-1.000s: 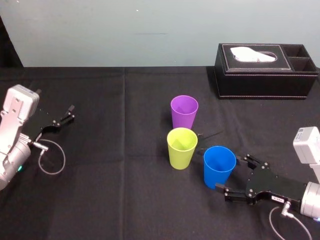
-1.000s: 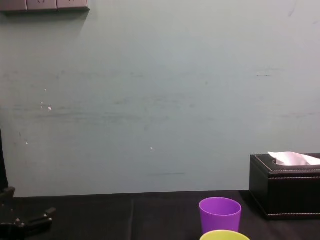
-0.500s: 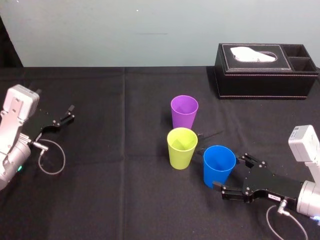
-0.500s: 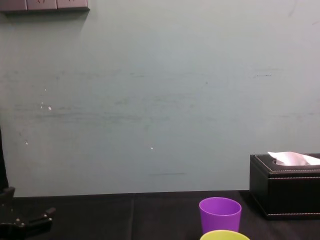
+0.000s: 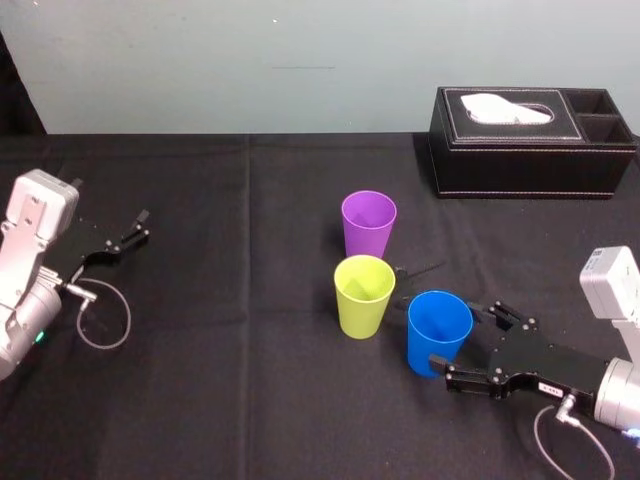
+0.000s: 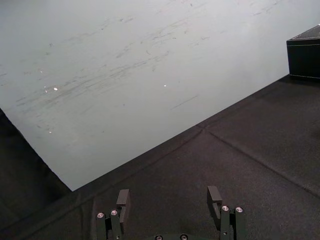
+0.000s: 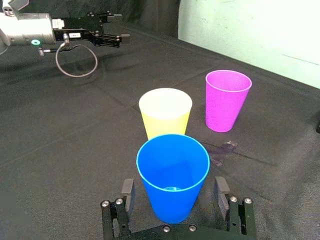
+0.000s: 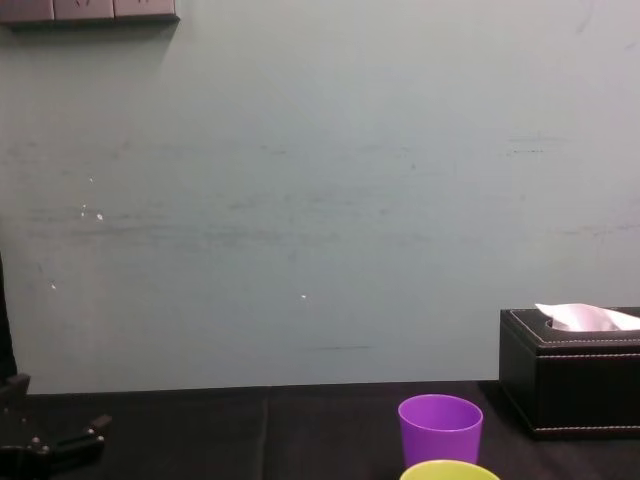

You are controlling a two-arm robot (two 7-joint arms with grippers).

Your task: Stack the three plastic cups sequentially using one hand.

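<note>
Blue cup [image 5: 436,335] stands upright between the spread fingers of our right gripper [image 5: 462,333], not yet pinched; left gripper [image 5: 143,226], also spread, sits parked well apart.

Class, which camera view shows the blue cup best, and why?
The right wrist view: the blue cup stands close up, its open mouth and side wall plain, between the open fingers of the right gripper. The head view shows it from above, farther off, beside the yellow-green cup.
</note>
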